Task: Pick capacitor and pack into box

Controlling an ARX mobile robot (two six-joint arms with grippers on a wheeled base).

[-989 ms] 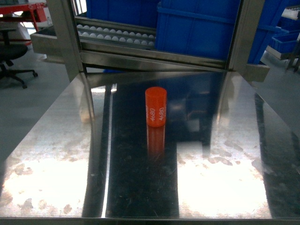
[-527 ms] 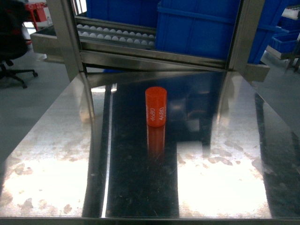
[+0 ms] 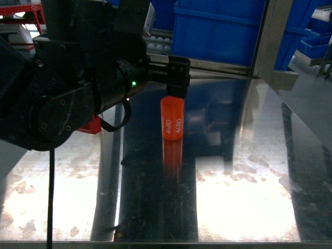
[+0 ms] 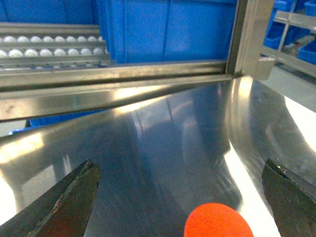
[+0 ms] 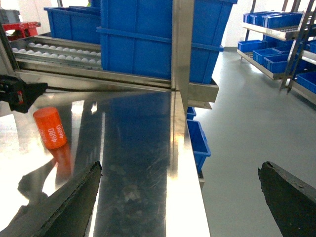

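Note:
An orange cylindrical capacitor (image 3: pixel 173 119) marked "4680" stands upright in the middle of the shiny steel table (image 3: pixel 249 171). My left gripper (image 3: pixel 176 87) hangs just above its top, reaching in from the left. In the left wrist view that gripper (image 4: pixel 178 164) is open, and the capacitor's orange top (image 4: pixel 218 220) lies low between the two fingers, nearer the right one, touching neither. My right gripper (image 5: pixel 180 167) is open and empty over the table's right edge, far from the capacitor (image 5: pixel 50 128). The box is out of view.
Large blue bins (image 3: pixel 218 31) and a roller conveyor (image 4: pixel 49 44) sit behind a steel frame at the table's far edge. A steel post (image 5: pixel 181 44) rises at the back right corner. A small blue bin (image 5: pixel 197 143) sits below the right edge, beside grey floor.
My left arm has swung into the head view from the left and its gripper now sits over the capacitor. The capacitor has not moved.

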